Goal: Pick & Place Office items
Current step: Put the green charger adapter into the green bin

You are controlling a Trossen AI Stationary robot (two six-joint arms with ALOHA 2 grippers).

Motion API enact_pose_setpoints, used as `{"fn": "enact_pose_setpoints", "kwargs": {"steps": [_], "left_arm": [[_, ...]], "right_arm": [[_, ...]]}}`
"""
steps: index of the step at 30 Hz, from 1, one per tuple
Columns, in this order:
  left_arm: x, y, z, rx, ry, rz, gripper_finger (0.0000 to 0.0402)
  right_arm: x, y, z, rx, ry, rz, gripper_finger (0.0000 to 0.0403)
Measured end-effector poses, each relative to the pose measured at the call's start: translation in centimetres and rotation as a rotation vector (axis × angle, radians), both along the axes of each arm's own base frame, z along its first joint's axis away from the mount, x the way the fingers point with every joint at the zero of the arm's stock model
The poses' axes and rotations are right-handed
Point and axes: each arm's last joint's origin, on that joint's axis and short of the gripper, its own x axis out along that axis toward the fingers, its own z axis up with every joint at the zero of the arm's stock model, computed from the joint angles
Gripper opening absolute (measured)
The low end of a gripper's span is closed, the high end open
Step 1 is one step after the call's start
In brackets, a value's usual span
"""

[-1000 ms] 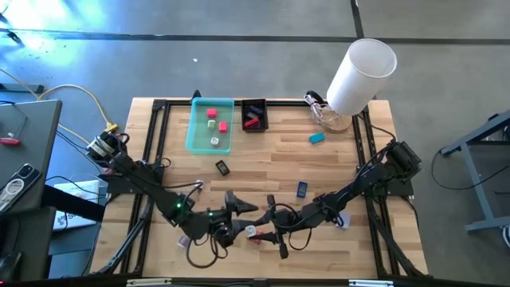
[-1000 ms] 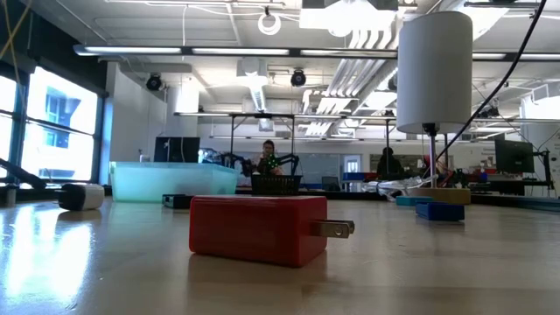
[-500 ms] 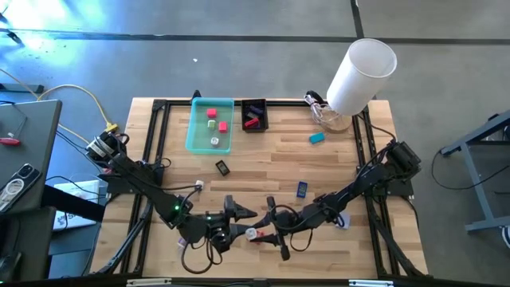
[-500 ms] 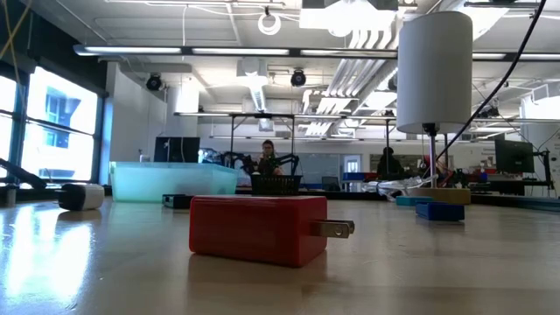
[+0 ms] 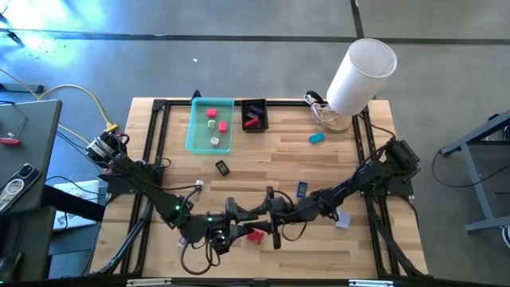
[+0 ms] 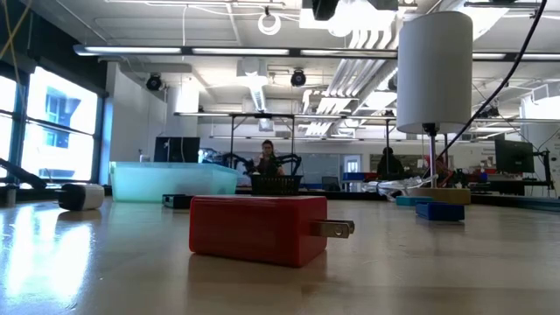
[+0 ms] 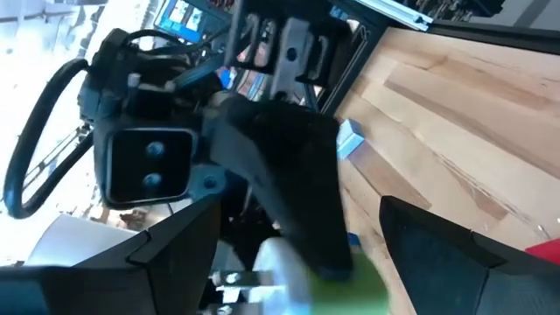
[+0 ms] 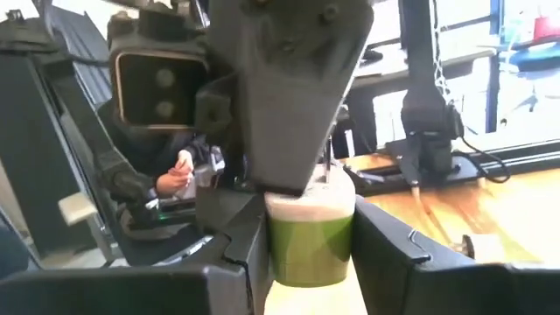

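High view: the left pincer (image 5: 237, 215) and right pincer (image 5: 271, 209) meet nose to nose over the front of the slatted wooden worktop (image 5: 343, 167). A red blocky plug-shaped piece (image 5: 256, 236) lies just beside them. Further back are a translucent teal rectangular tray (image 5: 194, 137) holding a few pieces and a small black basket (image 5: 255, 123).

Low view: the red piece sits flat in the foreground. A tall white cylinder (image 6: 435, 70) and an open workshop lie behind, with a person (image 6: 268, 157) far off.

Left wrist view: the left fingers (image 7: 166, 249) stand spread wide either side of a small green-and-white cylindrical piece (image 7: 346, 293).

Right wrist view: the right pincer is clenched on that piece. This looks like a handover. The left pincer should close squarely on the piece's white end before the right lets go, or it may drop.
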Motion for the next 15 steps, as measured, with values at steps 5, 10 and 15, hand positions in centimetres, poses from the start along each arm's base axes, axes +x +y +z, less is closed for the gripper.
{"fn": "enact_pose_setpoints", "kwargs": {"steps": [5, 10, 15], "left_arm": [[-0.01, 0.03, 0.00, 0.005, -0.001, 0.015, 0.0303], [0.12, 0.33, -0.01, 0.016, -0.003, 0.055, 0.0303], [0.14, 0.35, -0.03, 0.014, -0.003, 0.058, 0.0303]], "right_arm": [[-0.05, 0.13, -0.02, 0.001, 0.002, 0.011, 0.0115], [-0.04, 0.10, -0.02, 0.001, 0.002, 0.009, 0.0115], [-0.04, 0.10, -0.01, 0.001, 0.002, 0.009, 0.0115]]}}
